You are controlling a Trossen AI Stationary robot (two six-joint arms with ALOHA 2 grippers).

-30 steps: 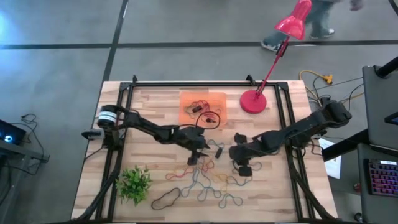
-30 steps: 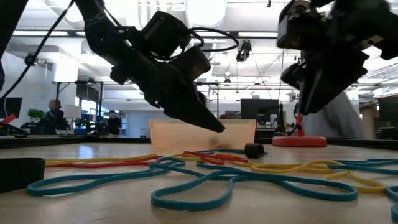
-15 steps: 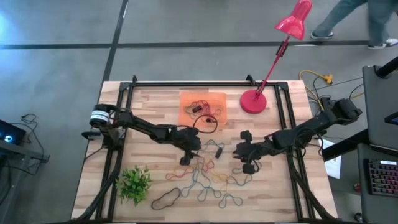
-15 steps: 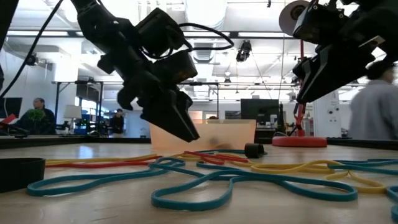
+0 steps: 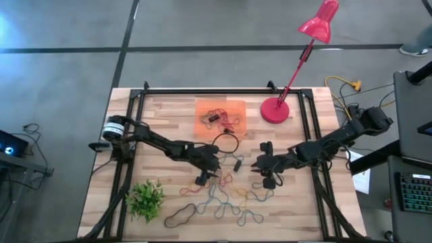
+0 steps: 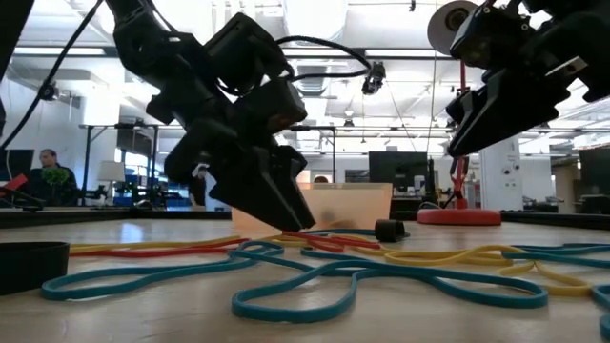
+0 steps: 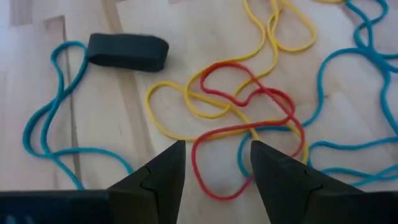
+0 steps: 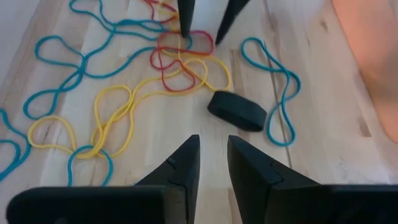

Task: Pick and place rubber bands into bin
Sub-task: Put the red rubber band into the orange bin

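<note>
Now our left gripper (image 7: 214,165) hangs open and empty, straddling a red band (image 7: 249,124) so we can pinch it.

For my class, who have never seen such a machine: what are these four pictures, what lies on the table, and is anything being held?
Two dark robot arms work at a wooden table. One picture looks down from above, one looks level across the tabletop, and two come from cameras on the wrists. Thin coloured rubber bands lie loose; a few are in the shallow translucent orange plastic bin. The left gripper, open, stands low over a red rubber band. The right gripper hangs above the table, empty. A red desk lamp and a small green plant also stand there.
</note>
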